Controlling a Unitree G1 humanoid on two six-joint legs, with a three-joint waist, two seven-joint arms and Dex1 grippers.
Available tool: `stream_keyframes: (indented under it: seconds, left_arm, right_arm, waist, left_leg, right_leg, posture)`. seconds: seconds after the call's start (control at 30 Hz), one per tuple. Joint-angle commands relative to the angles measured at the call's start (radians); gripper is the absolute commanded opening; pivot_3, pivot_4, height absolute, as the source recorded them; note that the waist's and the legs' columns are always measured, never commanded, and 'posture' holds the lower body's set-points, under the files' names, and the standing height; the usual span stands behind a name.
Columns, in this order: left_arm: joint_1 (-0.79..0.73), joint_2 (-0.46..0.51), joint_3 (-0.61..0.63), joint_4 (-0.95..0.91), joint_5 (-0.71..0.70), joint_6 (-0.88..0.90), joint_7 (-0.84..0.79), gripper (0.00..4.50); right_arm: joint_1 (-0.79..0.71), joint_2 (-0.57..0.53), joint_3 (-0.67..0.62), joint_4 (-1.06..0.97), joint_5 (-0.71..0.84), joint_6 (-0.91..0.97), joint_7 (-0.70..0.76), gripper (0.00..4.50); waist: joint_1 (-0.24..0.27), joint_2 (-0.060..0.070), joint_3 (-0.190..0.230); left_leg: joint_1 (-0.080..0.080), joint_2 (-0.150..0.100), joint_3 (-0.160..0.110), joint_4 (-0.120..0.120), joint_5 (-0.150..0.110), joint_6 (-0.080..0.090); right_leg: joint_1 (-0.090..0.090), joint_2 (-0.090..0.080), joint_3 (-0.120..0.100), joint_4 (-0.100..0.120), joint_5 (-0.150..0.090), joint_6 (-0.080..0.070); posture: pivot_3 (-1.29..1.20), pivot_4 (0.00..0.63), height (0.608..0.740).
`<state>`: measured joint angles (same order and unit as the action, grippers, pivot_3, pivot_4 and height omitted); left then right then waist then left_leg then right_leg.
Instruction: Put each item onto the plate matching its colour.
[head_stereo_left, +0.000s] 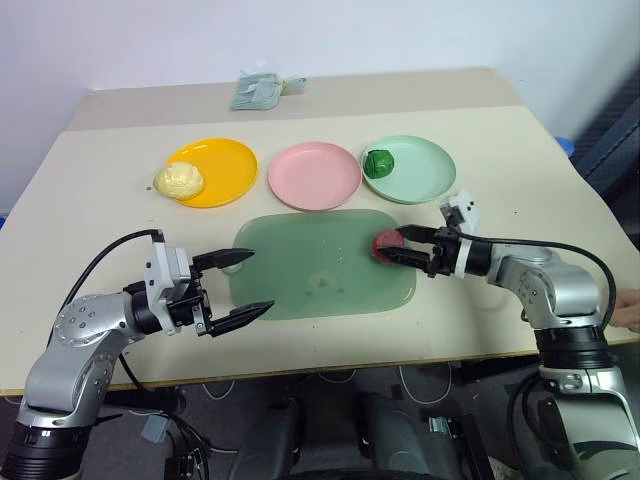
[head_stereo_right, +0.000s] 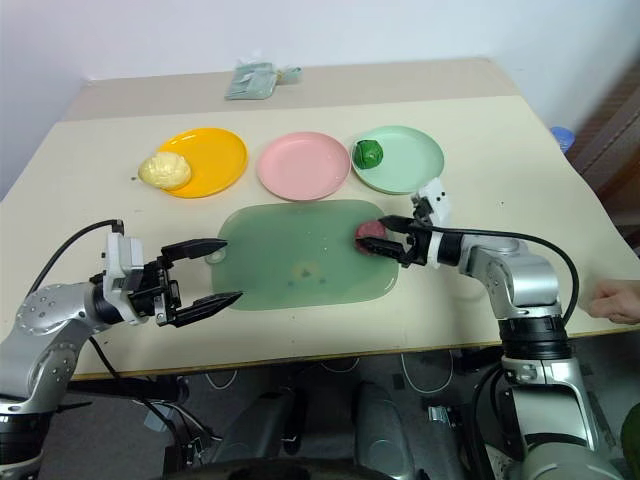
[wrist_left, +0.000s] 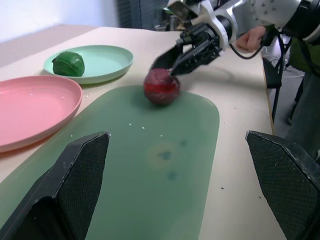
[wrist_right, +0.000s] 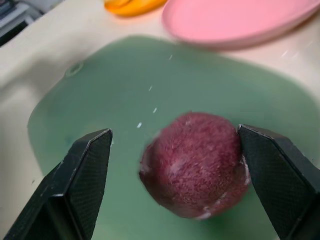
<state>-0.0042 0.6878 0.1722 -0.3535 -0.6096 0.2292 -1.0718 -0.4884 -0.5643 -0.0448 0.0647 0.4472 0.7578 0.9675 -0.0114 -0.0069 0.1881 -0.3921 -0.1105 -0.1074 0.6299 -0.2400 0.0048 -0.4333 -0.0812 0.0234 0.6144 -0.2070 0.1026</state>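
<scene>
Head view: table (head_stereo_left: 90, 190); orange-yellow plate (head_stereo_left: 222, 165) with pale yellow item (head_stereo_left: 178, 180) on its 8 o'clock rim; pink plate (head_stereo_left: 314, 175) bare; mint plate (head_stereo_left: 415, 170) holding green item (head_stereo_left: 379, 163); green mat (head_stereo_left: 300, 265) with dark red item (head_stereo_left: 386, 244) at 3 o'clock. Left gripper (head_stereo_left: 243, 283) spread, empty. Left wrist view: right gripper (wrist_left: 167, 62) behind the red item. Right wrist view: fingers (wrist_right: 82, 172) wide, flanking it, one touching.

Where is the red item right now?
The red item lies on the green mat's right end, below the mint plate, between the open fingers of the right gripper.
</scene>
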Motion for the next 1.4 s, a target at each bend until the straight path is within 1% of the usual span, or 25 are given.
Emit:
stream_keyframes:
  seconds: [0.03, 0.33, 0.4, 0.43, 0.5, 0.53, 0.57, 0.63, 0.7, 0.77, 0.83, 0.93, 1.03, 1.1, 1.17, 1.2, 1.23, 1.27, 1.33, 1.4]
  left_arm:
    - [0.004, 0.021, 0.038, -0.032, -0.021, 0.005, 0.001, 4.5]
    - [0.045, 0.025, 0.061, -0.071, -0.023, 0.009, 0.029, 4.5]
    - [0.053, 0.026, 0.068, -0.076, -0.024, 0.007, 0.033, 4.5]
    - [0.057, 0.027, 0.071, -0.078, -0.026, 0.007, 0.033, 4.5]
    - [0.062, 0.025, 0.075, -0.08, -0.025, 0.005, 0.037, 4.5]
    - [0.065, 0.022, 0.075, -0.082, -0.023, 0.003, 0.04, 4.5]
    - [0.068, 0.018, 0.074, -0.084, -0.023, 0.001, 0.044, 4.5]
    - [0.07, 0.012, 0.071, -0.088, -0.023, 0.0, 0.053, 4.5]
    - [0.073, 0.007, 0.068, -0.092, -0.022, -0.002, 0.061, 4.5]
    - [0.075, -0.002, 0.067, -0.095, -0.02, -0.002, 0.075, 4.5]
    - [0.075, -0.007, 0.069, -0.099, -0.02, 0.0, 0.088, 4.5]
    - [0.081, -0.029, 0.069, -0.096, -0.013, -0.005, 0.122, 4.5]
    - [0.09, -0.065, 0.076, -0.138, 0.048, -0.024, 0.221, 4.5]
    - [0.112, -0.08, 0.088, -0.167, 0.11, -0.041, 0.286, 4.5]
    - [0.135, -0.096, 0.101, -0.189, 0.133, -0.039, 0.335, 4.5]
    - [0.148, -0.102, 0.107, -0.205, 0.134, -0.022, 0.365, 4.5]
    - [0.156, -0.106, 0.11, -0.219, 0.146, -0.011, 0.392, 4.5]
    - [0.161, -0.109, 0.106, -0.234, 0.181, -0.003, 0.429, 4.5]
    - [0.155, -0.113, 0.098, -0.256, 0.202, 0.033, 0.482, 4.5]
    - [0.138, -0.142, 0.106, -0.247, 0.225, 0.029, 0.544, 4.5]
  right_arm:
    - [-0.019, 0.005, 0.003, 0.014, 0.001, -0.03, -0.002, 4.09]
    - [-0.034, -0.001, 0.054, 0.073, -0.018, -0.067, 0.026, 4.09]
    - [-0.03, -0.002, 0.059, 0.063, -0.016, -0.066, 0.03, 3.56]
    - [-0.029, -0.002, 0.06, 0.058, -0.015, -0.065, 0.029, 3.2]
    - [-0.036, 0.0, 0.058, 0.043, -0.007, -0.065, 0.031, 2.33]
    - [-0.047, 0.006, 0.051, 0.032, 0.004, -0.067, 0.031, 2.16]
    - [-0.059, 0.016, 0.044, 0.021, 0.011, -0.075, 0.026, 2.12]
    - [-0.095, 0.038, 0.036, 0.014, 0.032, -0.078, 0.026, 2.12]
    - [-0.171, 0.093, 0.043, 0.052, 0.024, -0.118, 0.003, 2.12]
    - [-0.262, 0.169, 0.053, 0.142, -0.008, -0.188, -0.041, 2.12]
    - [-0.322, 0.222, 0.061, 0.228, -0.042, -0.259, -0.071, 2.12]
    - [-0.451, 0.32, 0.077, 0.484, -0.125, -0.447, -0.125, 2.12]
    - [-0.597, 0.398, 0.064, 0.804, -0.203, -0.647, -0.226, 2.12]
    - [-0.675, 0.431, 0.052, 0.977, -0.239, -0.746, -0.289, 2.12]
    - [-0.723, 0.448, 0.036, 1.084, -0.259, -0.807, -0.328, 3.14]
    - [-0.741, 0.454, 0.026, 1.124, -0.266, -0.829, -0.352, 3.48]
    - [-0.754, 0.457, 0.023, 1.154, -0.278, -0.851, -0.373, 3.94]
    - [-0.763, 0.459, 0.02, 1.178, -0.291, -0.876, -0.392, 4.49]
    - [-0.773, 0.457, 0.0, 1.205, -0.302, -0.917, -0.431, 4.49]
    - [-0.771, 0.444, -0.023, 1.208, -0.295, -0.936, -0.404, 4.49]
  waist:
    - [0.0, 0.0, 0.0]
    - [0.0, 0.0, 0.0]
    - [0.001, 0.0, 0.0]
    - [0.0, 0.0, 0.0]
    - [0.0, 0.0, 0.0]
    - [0.0, 0.0, 0.0]
    - [0.0, 0.0, 0.0]
    - [-0.002, 0.0, 0.0]
    - [-0.006, 0.0, 0.0]
    - [-0.008, 0.0, 0.0]
    - [-0.006, 0.0, 0.0]
    - [-0.002, -0.001, -0.001]
    - [-0.001, -0.001, 0.0]
    - [-0.006, -0.001, 0.0]
    - [-0.008, -0.001, 0.0]
    - [-0.009, -0.001, 0.0]
    - [-0.009, -0.001, 0.0]
    - [-0.008, -0.001, 0.0]
    - [-0.007, -0.001, 0.0]
    - [-0.007, -0.001, 0.0]
  left_leg:
    - [0.0, 0.0, 0.0, 0.0, 0.0, 0.0]
    - [0.0, 0.0, 0.0, 0.0, 0.0, 0.0]
    - [0.0, 0.0, 0.0, 0.0, 0.0, 0.0]
    - [0.0, 0.0, 0.0, 0.0, 0.0, 0.0]
    - [0.0, 0.0, 0.0, 0.0, 0.0, 0.0]
    - [0.0, 0.0, 0.0, 0.0, 0.0, 0.0]
    - [0.0, 0.0, 0.0, 0.0, 0.0, 0.0]
    - [0.0, 0.0, 0.0, 0.0, 0.0, 0.0]
    - [0.0, 0.001, 0.0, 0.0, 0.0, 0.0]
    - [0.0, 0.001, 0.0, -0.001, 0.0, 0.0]
    - [0.0, 0.001, 0.0, -0.001, 0.0, -0.001]
    - [0.0, 0.001, 0.0, 0.0, 0.0, -0.001]
    - [0.0, 0.0, 0.0, 0.0, 0.0, -0.001]
    - [0.0, 0.0, 0.0, -0.001, 0.0, -0.002]
    - [0.0, 0.0, 0.0, -0.002, 0.002, -0.005]
    - [0.0, 0.0, 0.0, -0.003, 0.002, -0.005]
    - [0.0, 0.0, 0.0, -0.003, 0.002, -0.005]
    - [0.0, 0.0, 0.0, -0.003, 0.002, -0.005]
    - [0.0, 0.0, 0.0, -0.003, 0.001, -0.004]
    - [0.0, 0.0, 0.0, -0.003, 0.001, -0.003]
  right_leg:
    - [0.0, 0.0, 0.0, 0.0, 0.0, 0.0]
    - [0.0, 0.0, 0.0, 0.0, 0.0, 0.0]
    - [0.0, 0.0, 0.0, 0.0, 0.0, 0.0]
    - [0.0, 0.0, 0.0, 0.0, 0.0, 0.0]
    - [0.0, 0.0, 0.0, 0.0, 0.0, 0.0]
    - [0.0, 0.0, 0.0, 0.0, 0.0, 0.0]
    - [0.0, 0.0, 0.0, 0.0, 0.0, 0.0]
    - [0.0, 0.0, 0.0, 0.0, 0.0, 0.0]
    - [0.0, 0.001, 0.0, 0.0, 0.0, 0.0]
    - [0.0, 0.001, 0.0, 0.0, 0.0, 0.0]
    - [-0.001, 0.001, 0.0, 0.0, 0.0, 0.0]
    - [0.0, 0.001, -0.001, 0.0, 0.0, 0.0]
    - [-0.001, 0.001, -0.001, 0.0, 0.0, 0.0]
    - [-0.001, 0.002, -0.001, 0.0, 0.0, 0.0]
    - [-0.002, 0.002, 0.0, 0.0, 0.0, -0.001]
    - [-0.002, 0.002, 0.0, 0.0, 0.0, -0.001]
    - [-0.003, 0.002, 0.0, 0.0, 0.0, -0.001]
    - [-0.003, 0.002, 0.0, 0.0, 0.0, -0.001]
    - [-0.003, 0.002, 0.0, 0.001, 0.0, -0.001]
    - [-0.002, 0.003, 0.0, 0.001, 0.0, -0.001]
  posture:
    - [0.0, 0.15, 0.74]
    - [0.0, 0.15, 0.74]
    - [0.0, 0.15, 0.74]
    - [0.0, 0.15, 0.74]
    - [0.0, 0.15, 0.74]
    - [0.0, 0.15, 0.74]
    - [0.0, 0.15, 0.74]
    - [0.0, 0.15, 0.74]
    - [0.0, 0.15, 0.74]
    - [0.0, 0.15, 0.74]
    - [0.0, 0.15, 0.74]
    - [0.0, 0.15, 0.74]
    - [0.0, 0.15, 0.74]
    - [0.0, 0.15, 0.74]
    - [0.0, 0.15, 0.74]
    - [0.0, 0.15, 0.74]
    - [0.0, 0.15, 0.74]
    - [0.0, 0.15, 0.74]
    - [0.0, 0.15, 0.74]
    - [0.0, 0.15, 0.74]
